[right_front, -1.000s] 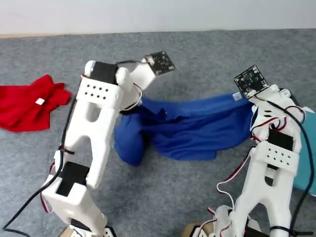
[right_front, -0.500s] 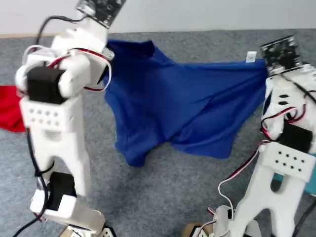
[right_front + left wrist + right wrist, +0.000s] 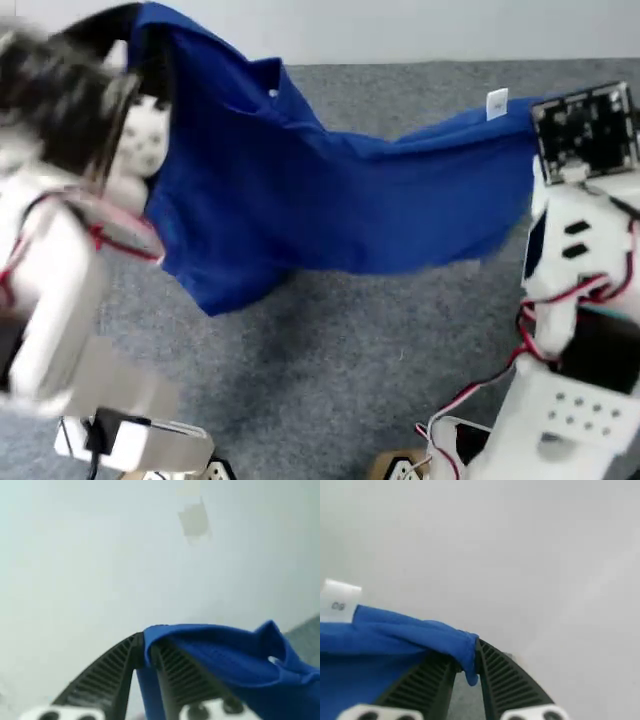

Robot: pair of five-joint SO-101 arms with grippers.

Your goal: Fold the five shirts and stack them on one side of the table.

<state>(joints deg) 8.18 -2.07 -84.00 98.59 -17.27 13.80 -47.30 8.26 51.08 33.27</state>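
Blue shirt hoisted off the bench and pulled wide between both arms

From above, the blue shirt (image 3: pixel 330 210), which a second ago lay bunched in the middle of the bench (image 3: pixel 350 390), now hangs stretched along the far edge, from the left arm (image 3: pixel 50 260) across to the right arm (image 3: pixel 585 250). Its white tag (image 3: pixel 497 102) is up at the right end, and whether the low hem clears the bench I cannot tell. I'd say that opens it out, ready to be laid flat for the first fold. At the left wrist, the left pincer (image 3: pixel 143 642) is pressed together on a bunched edge of the shirt (image 3: pixel 225 655), high in the air. At the right wrist, the right pincer (image 3: pixel 468 652) is likewise nipped tight on a fold of cloth (image 3: pixel 385 640) just beside the tag (image 3: pixel 340 602).
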